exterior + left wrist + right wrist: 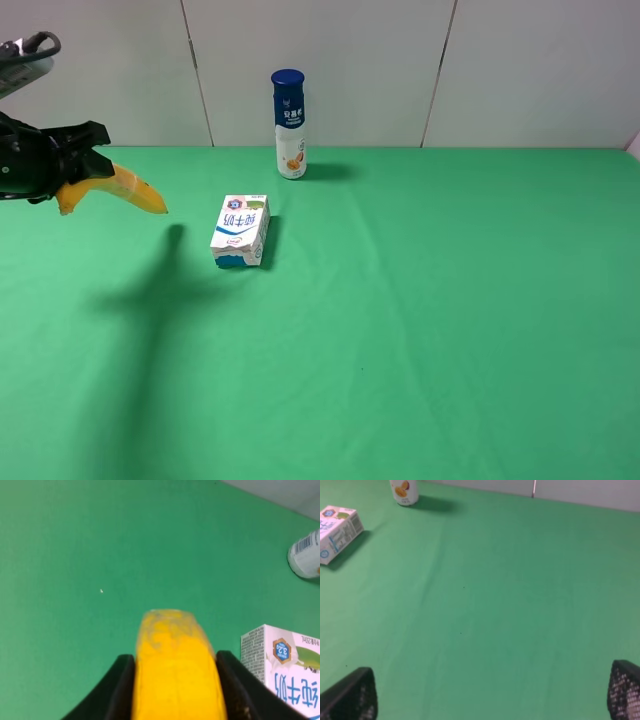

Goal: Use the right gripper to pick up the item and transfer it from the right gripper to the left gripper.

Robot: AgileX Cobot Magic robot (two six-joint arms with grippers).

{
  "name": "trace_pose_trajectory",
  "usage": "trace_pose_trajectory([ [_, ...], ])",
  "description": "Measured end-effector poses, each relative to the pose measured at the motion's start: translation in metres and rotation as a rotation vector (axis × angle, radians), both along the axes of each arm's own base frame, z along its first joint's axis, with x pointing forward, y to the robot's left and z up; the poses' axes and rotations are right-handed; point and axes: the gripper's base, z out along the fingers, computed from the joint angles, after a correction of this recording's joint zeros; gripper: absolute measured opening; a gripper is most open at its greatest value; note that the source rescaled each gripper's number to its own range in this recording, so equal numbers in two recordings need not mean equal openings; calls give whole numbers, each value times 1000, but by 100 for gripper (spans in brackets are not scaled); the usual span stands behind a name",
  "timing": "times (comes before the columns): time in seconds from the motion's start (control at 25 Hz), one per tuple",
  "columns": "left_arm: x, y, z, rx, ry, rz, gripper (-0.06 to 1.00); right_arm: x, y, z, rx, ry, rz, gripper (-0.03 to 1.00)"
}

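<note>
The yellow banana (130, 190) hangs above the green table at the far left, held by my left gripper (75, 165), whose black fingers are shut on it. In the left wrist view the banana (172, 670) fills the gap between the two fingers (112, 690). My right gripper (492, 700) is open and empty; only its two black fingertips (350, 695) show at the edges of the right wrist view, above bare cloth. The right arm is out of the exterior high view.
A white-and-blue milk carton (241, 230) lies left of the middle; it also shows in the left wrist view (285, 665) and the right wrist view (337, 532). A tall blue-capped bottle (290, 125) stands at the back. Green cloth (450, 320) covers the table.
</note>
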Motion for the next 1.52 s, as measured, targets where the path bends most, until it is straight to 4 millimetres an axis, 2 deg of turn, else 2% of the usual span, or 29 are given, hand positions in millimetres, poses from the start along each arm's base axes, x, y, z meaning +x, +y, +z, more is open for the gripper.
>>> trace_pose_trajectory([
  [0.4, 0, -2, 0, 6, -7, -35, 0, 0, 0, 0, 0, 0, 0, 100],
  [0.44, 0, -2, 0, 8, -8, -38, 5, 0, 0, 0, 0, 0, 0, 100],
  [0.48, 0, -2, 0, 9, -8, -39, 19, 0, 0, 0, 0, -1, 0, 100],
  [0.6, 0, -2, 0, 10, -8, -37, 73, 0, 0, 0, 0, -1, 0, 100],
  [0.68, 0, -2, 0, 10, -8, -36, 90, 0, 0, 0, 0, -1, 0, 100],
  [0.76, 0, -2, 0, 10, -8, -36, 96, 0, 0, 0, 0, -1, 0, 100],
  [0.96, 0, -2, 0, 10, -8, -36, 100, 0, 0, 0, 0, -1, 0, 100],
  [1.52, 0, -2, 0, 9, -8, -37, 100, 0, 0, 0, 0, -1, 0, 100],
])
